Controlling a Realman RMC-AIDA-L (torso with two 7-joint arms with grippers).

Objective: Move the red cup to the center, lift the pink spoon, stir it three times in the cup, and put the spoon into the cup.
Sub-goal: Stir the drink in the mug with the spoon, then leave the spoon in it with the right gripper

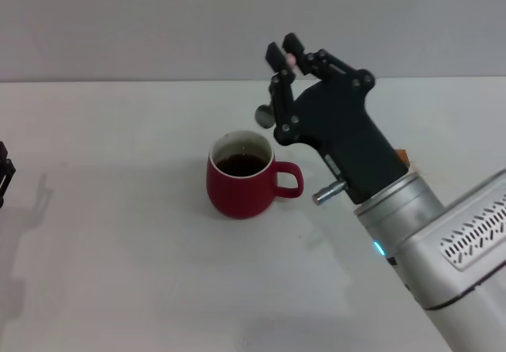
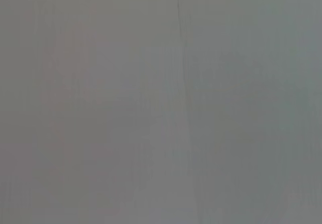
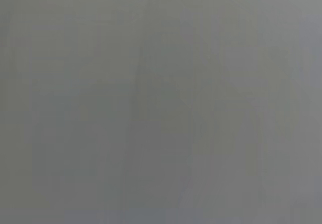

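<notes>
Cup (image 1: 239,187) of dark-red ceramic stands near the middle of the white table (image 1: 118,249), its loop handle turned to the right and dark liquid showing inside the white rim, a spot that appears to suit the task's call for the centre. Just above and to the right of the rim hangs the pink spoon (image 1: 277,91), held almost upright with its grey metal bowl down and a glimpse of pale pink handle at the top. The right gripper (image 1: 289,61) pinches that handle between narrow-set fingers, the black hand slanting in from the near right on its silver arm. Holding the spoon high by the handle end leaves the bowl free to dip, and the bowl sits clear of the liquid, so the stirring seems either about to start or between passes. A small brownish object (image 1: 405,158) peeks out behind the right arm, too hidden to identify. At the far left edge the left gripper (image 1: 5,174) sits parked, well apart from the cup, its fingers too cropped to judge. Both wrist views show only a blank grey surface
</notes>
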